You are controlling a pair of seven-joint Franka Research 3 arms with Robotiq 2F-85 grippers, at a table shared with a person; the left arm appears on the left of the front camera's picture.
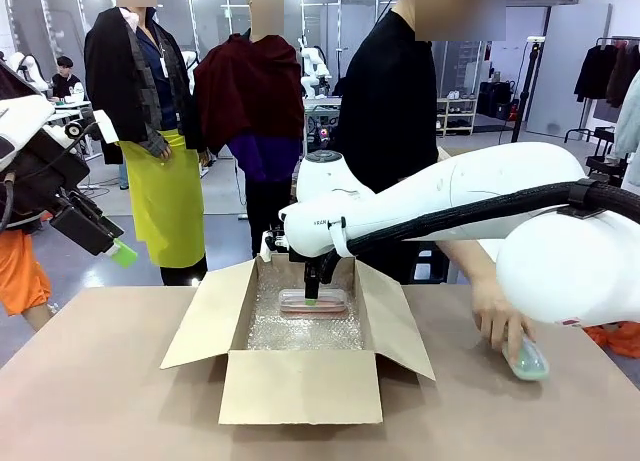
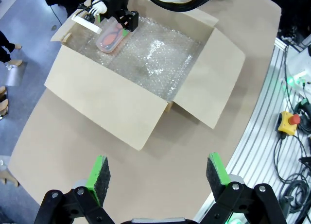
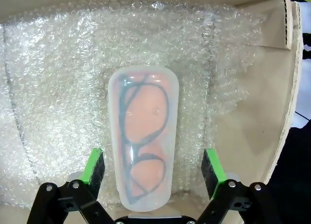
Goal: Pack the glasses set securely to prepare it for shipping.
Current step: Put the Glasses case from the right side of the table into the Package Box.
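- Cardboard box (image 1: pixel 300 386) stands open on the brown table (image 1: pixel 100 401), all four flaps folded outward; its floor is lined with bubble wrap (image 3: pixel 58 88).
- Pale pink case (image 3: pixel 143 141) lies flat on the bubble wrap toward the box's far wall, clear lid up, with a dark-framed pair of glasses visible through it.
- Right gripper (image 3: pixel 153 158) reaches down into the box directly over the pink case. Its jaws are spread, one green pad on each long side of the case, and a gap shows on both sides; nothing is gripped.
- Left gripper (image 2: pixel 158 168) hangs high above the table at the robot's left, clear of the box. Its jaws are spread wide with nothing between them.
- Mint green case (image 1: pixel 528 361) rests on the table to the right of the box, well apart from it.
- Person's hand (image 1: pixel 500 321) lies on top of the mint green case, fingers curled over it.
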